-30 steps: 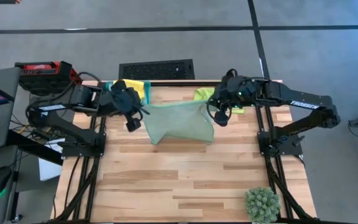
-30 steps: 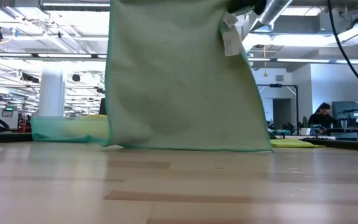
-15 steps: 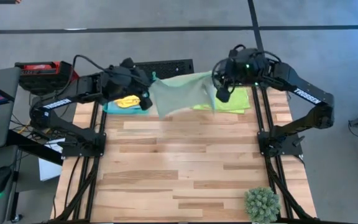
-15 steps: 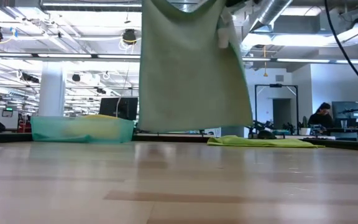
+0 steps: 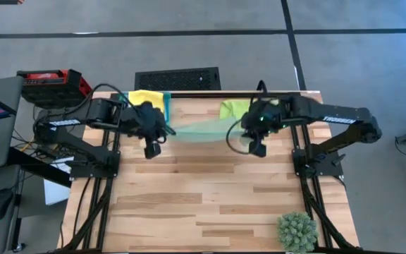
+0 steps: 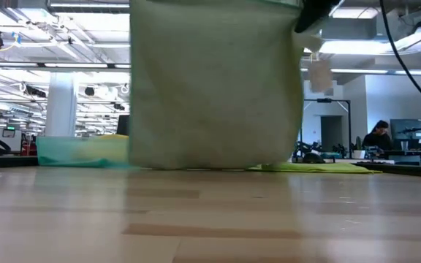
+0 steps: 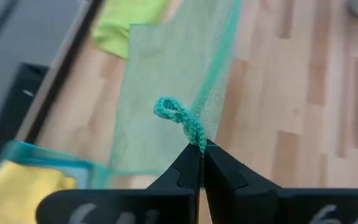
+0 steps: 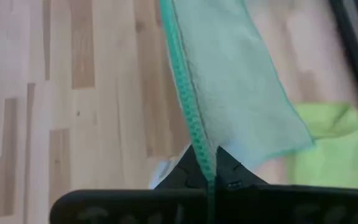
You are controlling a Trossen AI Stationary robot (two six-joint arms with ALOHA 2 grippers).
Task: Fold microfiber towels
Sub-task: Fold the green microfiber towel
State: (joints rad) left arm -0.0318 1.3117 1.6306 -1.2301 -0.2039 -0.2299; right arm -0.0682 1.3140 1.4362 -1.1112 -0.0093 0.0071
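High view shows the sage towel (image 5: pixel 201 129) hanging in the air between the two arms, over the back part of the table (image 5: pixel 210 204). The left pincer (image 5: pixel 151 138) is pressed together on one top corner, and the right pincer (image 5: pixel 256 144) is pressed together on the other top corner. In the left wrist view the corner sticks up in a little loop above the shut fingers (image 7: pixel 219 177). The towel looks soft and light, so it will droop and swing, and it cannot stand up by itself. Corners are the best place to hold it, because then it hangs flat. In the low view its bottom edge looks very near the table or just touching it; I cannot tell which. The yellow towel (image 5: pixel 149 99) lies in the tray (image 5: pixel 123 99) behind the left arm, and the lime towel (image 5: pixel 235 109) lies flat at the back near the right arm. Most of the table toward the front is bare wood, so there is lots of room to lay the towel down. Only the plant (image 5: pixel 297 231) sits far off in the front corner.
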